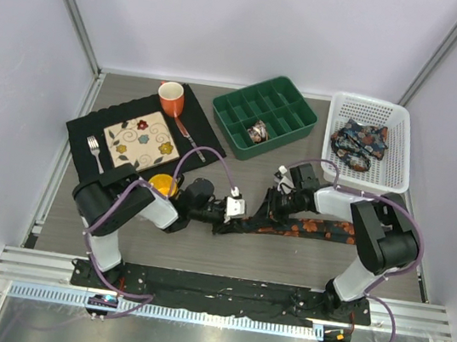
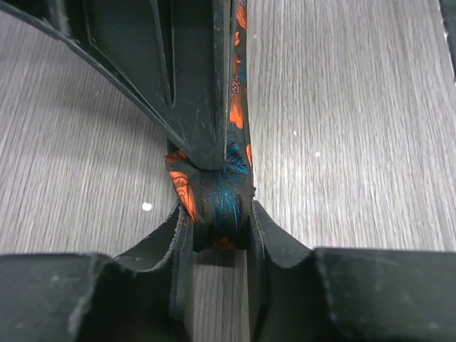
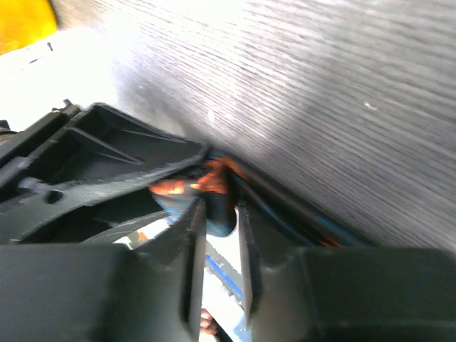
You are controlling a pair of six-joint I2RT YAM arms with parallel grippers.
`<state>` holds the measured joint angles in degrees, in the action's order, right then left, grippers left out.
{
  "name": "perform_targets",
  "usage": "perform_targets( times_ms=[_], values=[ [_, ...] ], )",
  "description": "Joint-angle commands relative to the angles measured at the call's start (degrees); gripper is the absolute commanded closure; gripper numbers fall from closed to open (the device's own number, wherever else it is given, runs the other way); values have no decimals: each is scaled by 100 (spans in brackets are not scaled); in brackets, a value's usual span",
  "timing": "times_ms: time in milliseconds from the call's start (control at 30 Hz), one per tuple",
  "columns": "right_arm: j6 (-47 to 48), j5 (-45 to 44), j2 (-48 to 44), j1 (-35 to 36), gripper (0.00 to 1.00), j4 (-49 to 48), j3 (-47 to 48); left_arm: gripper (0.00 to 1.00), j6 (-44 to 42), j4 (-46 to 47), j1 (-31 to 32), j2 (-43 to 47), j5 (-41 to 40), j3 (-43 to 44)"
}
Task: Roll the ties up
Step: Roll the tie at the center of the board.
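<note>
Grey wood-grain table (image 1: 284, 261), white-walled enclosure. Work item: one tie (image 1: 323, 229), lying flat on the table in front of the right arm, with its left end turned into a small tight coil (image 2: 221, 206).

Risk: the coil appears to be only a turn or so, and both grippers crowd it. If the left gripper (image 2: 219, 224) slackens before another turn is laid, the fabric is likely to spring open. If the right gripper (image 3: 217, 214) snags the strip on any move away, it may drag the coil out of the left jaws or skew the roll (the fabric looks slick, so there is little margin for either fault).

Left gripper: clamped on the coil, one finger on each side. Right gripper: fingers narrowly apart with fabric at the tips. Its wrist view is blurred, so I cannot tell grip from mere contact.

Pose: both arms reach low toward the table's middle, forearms near level, grippers nose to nose.

Elsewhere: one rolled tie (image 1: 258, 131) in the green tray (image 1: 303, 100), and more ties (image 1: 359, 143) in the white basket (image 1: 399, 153).
</note>
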<state>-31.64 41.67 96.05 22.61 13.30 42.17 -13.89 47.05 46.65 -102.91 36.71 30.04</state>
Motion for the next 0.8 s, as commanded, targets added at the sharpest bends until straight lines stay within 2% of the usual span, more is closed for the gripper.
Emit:
perform_targets(
  times_ms=[0, 167, 333, 567, 767],
  values=[
    [36, -889, -270, 59, 66, -309, -463, 81, -474, -827, 10, 500, -182, -288],
    [-561, -494, -797, 59, 64, -1118, -789, 85, -457, -961, 28, 518, -208, -332],
    [-800, -178, -772, 59, 64, -1698, -877, 85, -527, -1022, 28, 430, -156, -236],
    [-976, 156, -798, 59, 62, -2059, -842, 85, -571, -1110, 28, 368, -138, -139],
    [-818, 412, -719, 68, 60, -1937, -781, 85, -536, -1145, 19, 298, -173, -78]
  ],
)
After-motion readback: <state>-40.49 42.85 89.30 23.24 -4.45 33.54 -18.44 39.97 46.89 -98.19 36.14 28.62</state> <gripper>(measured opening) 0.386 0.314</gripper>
